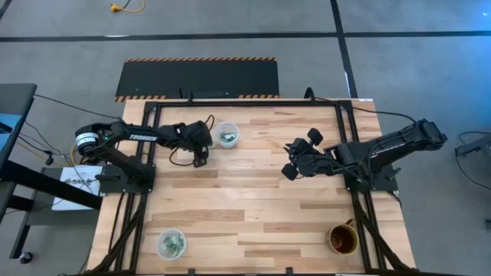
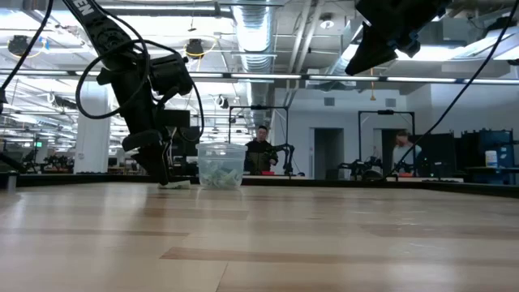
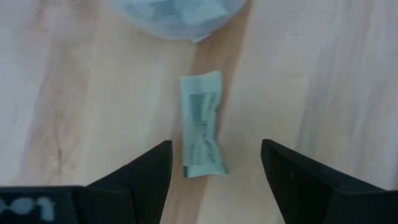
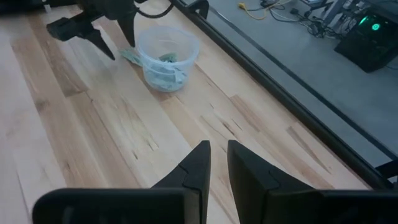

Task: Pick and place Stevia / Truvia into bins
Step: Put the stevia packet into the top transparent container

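Left wrist view: one Stevia packet point(image 3: 201, 124) lies flat on the wooden table point(image 3: 323, 81), just beside the base of the far bin point(image 3: 177, 15) and outside it. It looks paper-light, thin and floppy, slightly creased; probably slides easily on the wood, so the grip should go across its narrow width near the middle, pressing down to the board. The left gripper point(image 3: 214, 180) stands with fingers spread wide, empty, straddling the packet's near end. On the high view the left arm reaches from 9 o'clock toward this bin at about 11 o'clock, wrist pitched steeply down, fingertips close to the tabletop. The right gripper point(image 1: 295, 162) hangs raised near centre, fingers almost together, holding nothing. Second bin point(image 1: 171, 244) sits at 7 o'clock, packets inside; brown mug point(image 1: 343, 238) at 5 o'clock.
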